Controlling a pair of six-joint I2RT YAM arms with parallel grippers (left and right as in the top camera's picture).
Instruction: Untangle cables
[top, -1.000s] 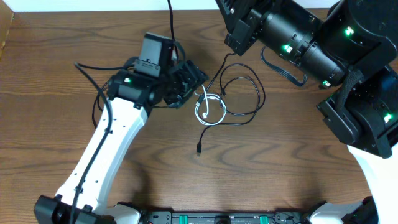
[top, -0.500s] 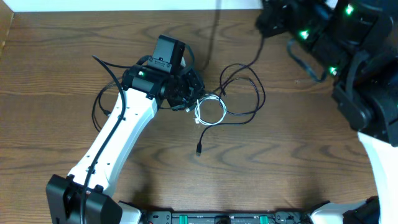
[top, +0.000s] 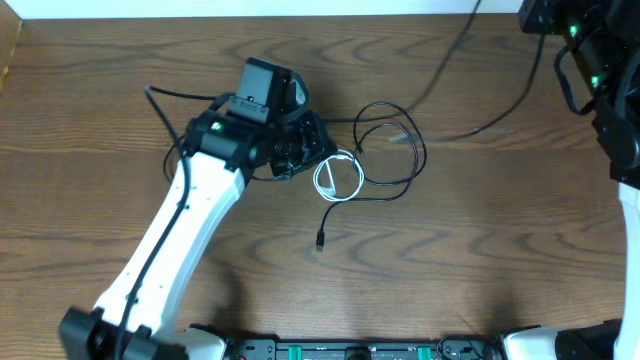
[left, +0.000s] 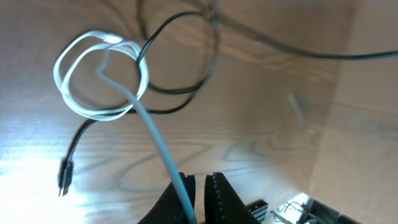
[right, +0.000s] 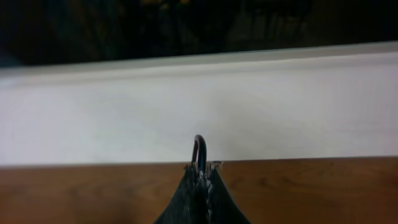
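Left gripper (left: 199, 186) has closed on the white cable (left: 99, 81), coil ahead; right gripper (right: 200, 169), clamping a black cable (right: 198, 146), has withdrawn.

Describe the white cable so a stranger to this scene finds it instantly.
On the brown wooden table, look beside the left arm's black end effector, near the centre. The thin white cable is coiled there in a small double loop, one strand pinched in that end effector; it alone is white among thin black cords.
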